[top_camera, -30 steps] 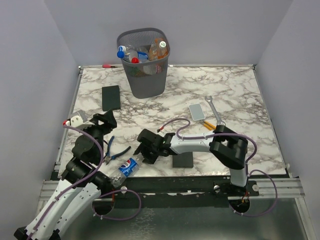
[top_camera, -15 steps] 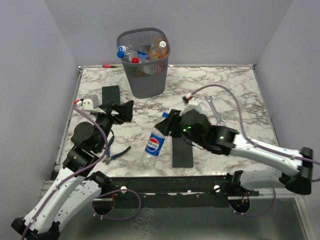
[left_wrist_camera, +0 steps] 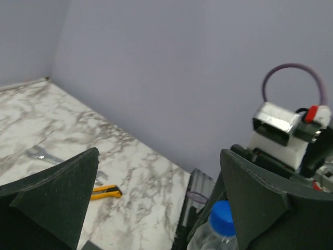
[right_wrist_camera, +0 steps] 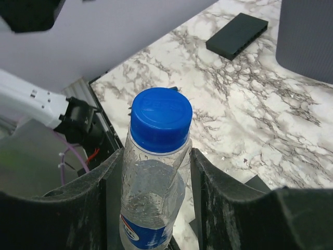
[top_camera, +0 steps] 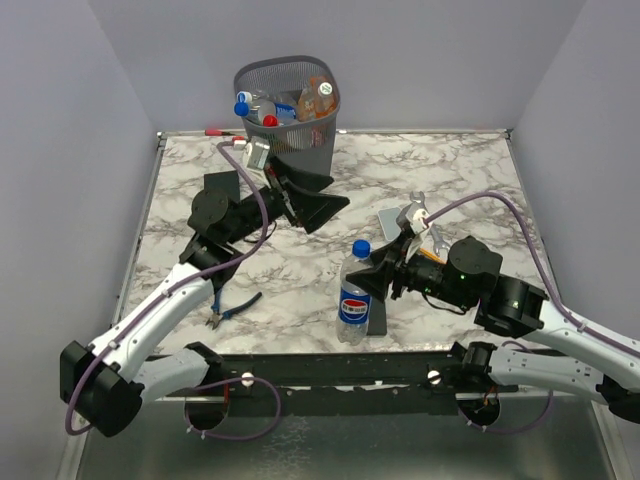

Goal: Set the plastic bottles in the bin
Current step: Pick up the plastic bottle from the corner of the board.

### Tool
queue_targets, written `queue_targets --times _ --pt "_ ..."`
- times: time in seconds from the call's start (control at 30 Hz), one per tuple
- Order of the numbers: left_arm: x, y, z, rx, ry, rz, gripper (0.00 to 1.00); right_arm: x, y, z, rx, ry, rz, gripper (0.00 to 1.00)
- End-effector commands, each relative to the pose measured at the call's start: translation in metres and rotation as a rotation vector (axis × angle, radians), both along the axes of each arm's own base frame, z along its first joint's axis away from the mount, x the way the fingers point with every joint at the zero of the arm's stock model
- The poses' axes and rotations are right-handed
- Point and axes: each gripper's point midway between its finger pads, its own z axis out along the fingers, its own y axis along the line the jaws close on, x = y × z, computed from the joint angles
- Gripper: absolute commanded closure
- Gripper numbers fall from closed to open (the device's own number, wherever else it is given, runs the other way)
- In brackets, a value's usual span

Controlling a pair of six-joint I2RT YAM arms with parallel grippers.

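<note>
My right gripper is shut on a clear plastic bottle with a blue cap and a blue label. It holds the bottle upright near the table's front edge. In the right wrist view the bottle sits between my two fingers. My left gripper is open and empty, raised in front of the bin. The dark grey mesh bin stands at the back and holds several bottles. The left wrist view looks between my open left fingers at the bottle's blue cap.
Blue-handled pliers lie at the front left. One black slab lies at the left and another lies beside the held bottle. A grey pad, a wrench and a yellow knife lie at the right.
My right gripper has moved right with the bottle and stood it upright from a tilt. My left arm has swung up and to the right, toward the bin, still open.
</note>
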Motion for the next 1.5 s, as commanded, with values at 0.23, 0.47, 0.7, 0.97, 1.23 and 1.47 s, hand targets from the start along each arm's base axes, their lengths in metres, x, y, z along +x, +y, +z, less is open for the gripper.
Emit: queue_targets --times 0.23,0.47,0.7,0.97,1.23,1.47 --pt "-0.059 -0.037 0.008 0.071 -0.079 -0.373 0.05 -0.012 0.003 0.005 -0.061 -0.11 0.114 0.67" --pt "-0.072 -0.047 -0.014 0.168 -0.087 -0.412 0.07 -0.005 0.004 0.006 -0.075 -0.12 0.086 0.68" --pt "-0.072 -0.055 -0.038 0.263 -0.076 -0.388 0.12 -0.003 0.008 0.006 -0.078 -0.118 0.083 0.69" --pt "-0.073 -0.056 -0.042 0.276 -0.067 -0.374 0.57 -0.003 0.007 0.008 -0.065 -0.115 0.081 0.7" --pt "-0.039 -0.049 -0.004 0.212 -0.129 -0.153 1.0 -0.019 0.009 0.021 -0.046 -0.064 0.152 0.0" --pt "0.043 -0.009 0.098 0.101 -0.316 0.367 1.0 -0.031 -0.006 0.046 -0.03 -0.013 0.157 0.0"
